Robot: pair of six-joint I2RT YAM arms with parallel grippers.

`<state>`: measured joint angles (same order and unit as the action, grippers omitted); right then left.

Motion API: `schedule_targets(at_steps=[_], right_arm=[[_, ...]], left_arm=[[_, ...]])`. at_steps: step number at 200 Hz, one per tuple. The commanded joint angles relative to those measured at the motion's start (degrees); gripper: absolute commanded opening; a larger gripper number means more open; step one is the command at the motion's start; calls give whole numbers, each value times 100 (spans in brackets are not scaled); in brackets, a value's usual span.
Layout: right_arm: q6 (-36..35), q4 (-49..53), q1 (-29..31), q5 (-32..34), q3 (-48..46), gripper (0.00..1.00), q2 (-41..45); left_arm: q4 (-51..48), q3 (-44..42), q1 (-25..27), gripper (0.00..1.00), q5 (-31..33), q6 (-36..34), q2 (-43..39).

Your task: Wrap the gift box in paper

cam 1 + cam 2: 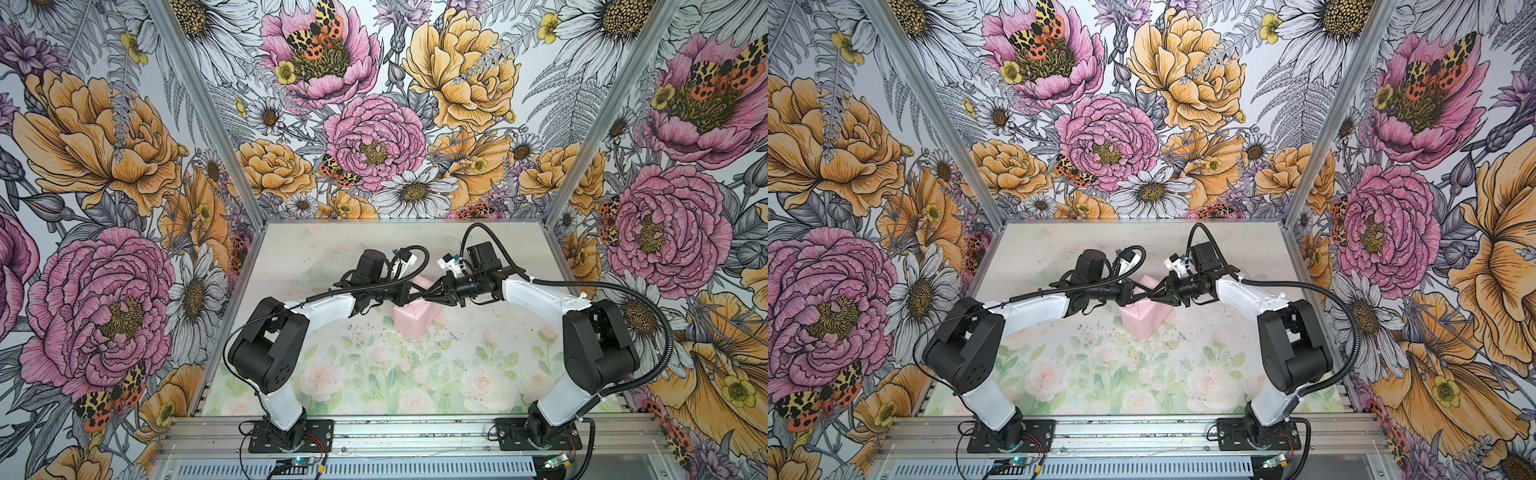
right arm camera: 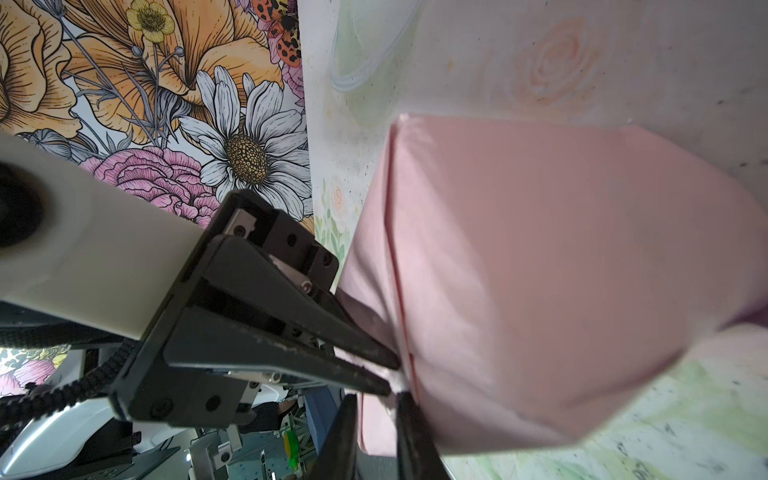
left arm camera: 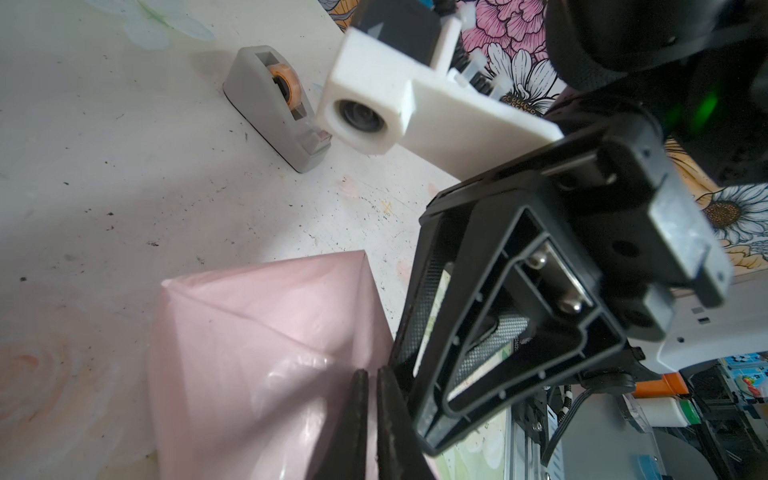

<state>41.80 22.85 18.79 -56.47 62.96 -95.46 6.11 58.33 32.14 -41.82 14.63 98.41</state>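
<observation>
The paper (image 1: 411,322) (image 1: 1144,322) shows its pale pink face, folded up into a peaked bundle mid-table. The gift box is hidden under it. In both top views my two grippers meet tip to tip over the bundle's top ridge. My left gripper (image 1: 419,296) (image 3: 372,378) is shut, with a thin edge of the paper (image 3: 249,353) between its fingertips. From the opposite side my right gripper (image 1: 429,296) (image 2: 376,411) holds a flap of the paper (image 2: 561,270) between its fingers. In the right wrist view the left gripper (image 2: 392,376) pinches the same creased corner.
A grey tape dispenser (image 3: 270,104) with an orange-cored roll stands on the table beyond the bundle, near the back. The floral mat (image 1: 374,374) covers the table. Patterned walls close in the left, right and back.
</observation>
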Motion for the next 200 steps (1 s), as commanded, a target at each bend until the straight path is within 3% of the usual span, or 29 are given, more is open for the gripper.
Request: schedule_targets(at_steps=[1,130,200], right_arm=[[96,105,21,120,41,20,-77],[241,101,82,59,6,20,95],[250,101,82,79,-22,20,103]], left_arm=[[-30,152,29,9,18,-131,49],[-249,302,27,9,385,-269,143],[-167,327,135,10,20,-406,87]])
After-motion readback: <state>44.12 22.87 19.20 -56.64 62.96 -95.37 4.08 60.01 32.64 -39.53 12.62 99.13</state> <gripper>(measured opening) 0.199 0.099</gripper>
